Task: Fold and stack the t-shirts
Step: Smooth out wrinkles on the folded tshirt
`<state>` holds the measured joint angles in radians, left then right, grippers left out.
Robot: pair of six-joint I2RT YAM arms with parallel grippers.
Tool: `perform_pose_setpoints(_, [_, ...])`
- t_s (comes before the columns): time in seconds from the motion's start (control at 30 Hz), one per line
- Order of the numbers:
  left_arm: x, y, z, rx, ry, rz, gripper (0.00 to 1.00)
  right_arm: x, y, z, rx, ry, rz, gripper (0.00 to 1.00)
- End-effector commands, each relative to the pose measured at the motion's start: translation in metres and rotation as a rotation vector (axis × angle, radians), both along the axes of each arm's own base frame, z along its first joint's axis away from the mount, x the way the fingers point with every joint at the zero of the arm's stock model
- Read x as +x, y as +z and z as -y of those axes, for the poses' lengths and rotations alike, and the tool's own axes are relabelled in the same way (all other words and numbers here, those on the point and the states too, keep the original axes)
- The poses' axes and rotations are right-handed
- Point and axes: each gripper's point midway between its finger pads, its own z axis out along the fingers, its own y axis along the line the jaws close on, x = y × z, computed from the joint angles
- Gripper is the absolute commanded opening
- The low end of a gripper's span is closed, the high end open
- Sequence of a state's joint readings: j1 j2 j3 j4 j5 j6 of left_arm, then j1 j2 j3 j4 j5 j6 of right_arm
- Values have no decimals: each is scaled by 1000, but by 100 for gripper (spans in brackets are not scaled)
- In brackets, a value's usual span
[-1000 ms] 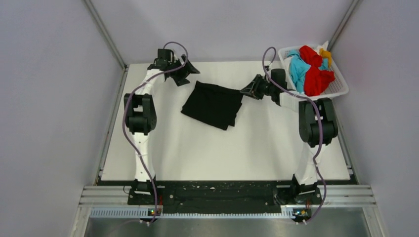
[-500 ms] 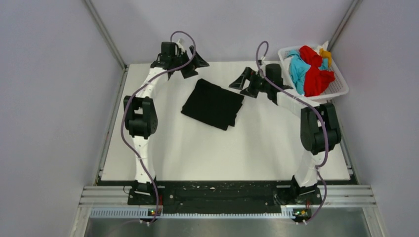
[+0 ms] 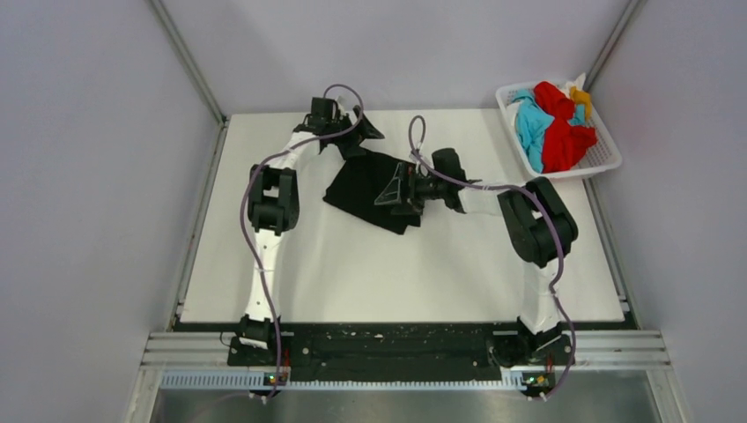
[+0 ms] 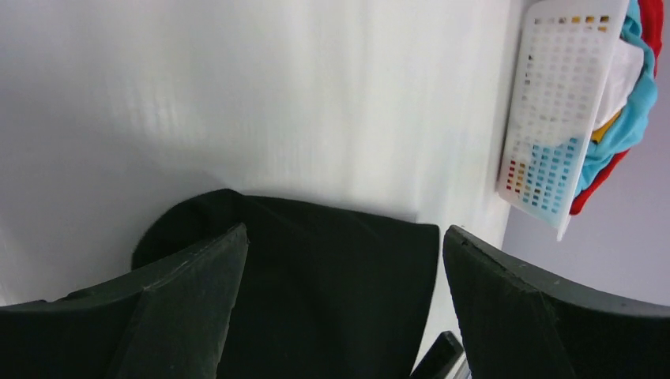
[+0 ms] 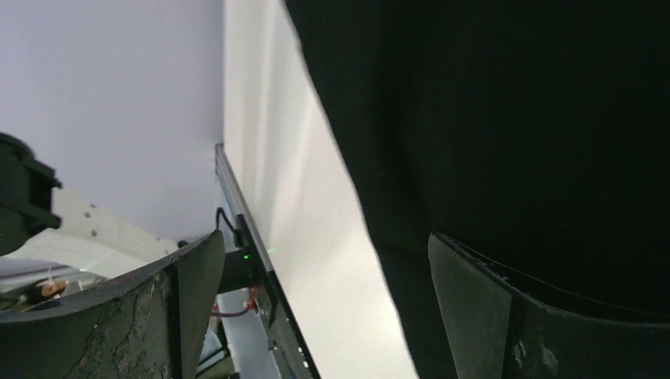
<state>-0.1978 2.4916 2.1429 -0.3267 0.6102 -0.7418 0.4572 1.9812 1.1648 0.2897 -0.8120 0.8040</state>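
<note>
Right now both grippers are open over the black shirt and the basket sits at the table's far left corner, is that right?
No. The top view shows the basket at the far right corner. The left gripper and right gripper are both open over the black shirt.

A folded black cloth t-shirt (image 3: 361,189) lies upper centre on the white table (image 3: 352,273), the left gripper (image 3: 363,139) at its top edge and the right gripper (image 3: 394,189) over its right side. At upper right, a white plastic lattice basket (image 3: 606,164) holds a crumpled red shirt (image 3: 564,145), turquoise-blue shirt (image 3: 531,123) and orange-yellow shirt (image 3: 580,93).
</note>
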Motion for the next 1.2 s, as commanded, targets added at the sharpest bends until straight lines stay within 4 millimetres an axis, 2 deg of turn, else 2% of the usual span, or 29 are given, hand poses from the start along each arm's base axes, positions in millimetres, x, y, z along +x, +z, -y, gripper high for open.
perform_pose_setpoints(0.0, [37, 6, -7, -42, 86, 85, 99, -11, -52, 21, -123, -30, -87, 99])
perform_pose_setpoints(0.13, [30, -19, -2, -75, 65, 13, 99, -14, -74, 41, -169, -73, -136, 99])
perform_pose_setpoints(0.23, [15, -39, -6, -48, 72, -59, 99, -3, -83, 62, -210, -129, -141, 99])
perform_pose_setpoints(0.3, [2, -39, -8, -42, 66, -78, 99, 6, -82, 74, -235, -155, -125, 99])
perform_pose_setpoints(0.4, [-16, -17, -14, -10, 66, -51, 99, 14, -62, 80, -241, -147, -71, 99])
perform_pose_setpoints(0.53, [-29, 39, -26, 57, 97, 82, 99, 11, -22, 78, -218, -98, 27, 99])
perform_pose_setpoints(0.63, [-40, 82, -27, 85, 120, 158, 99, 12, 4, 81, -210, -89, 86, 99])
perform_pose_setpoints(0.73, [-58, 98, -18, 95, 100, 177, 99, 14, 28, 81, -177, -91, 125, 99])
perform_pose_setpoints(0.87, [-95, 92, 5, 124, 5, 161, 99, 22, 41, 80, -154, -109, 143, 99])
perform_pose_setpoints(0.97, [-126, 69, 23, 102, -84, 102, 99, 33, 40, 78, -120, -123, 134, 99])
perform_pose_setpoints(1.03, [-147, 50, 28, 84, -134, 51, 99, 41, 31, 77, -121, -135, 120, 99])
perform_pose_setpoints(1.17, [-169, -4, 16, 113, -109, -80, 99, 49, -3, 84, -156, -172, 51, 99])
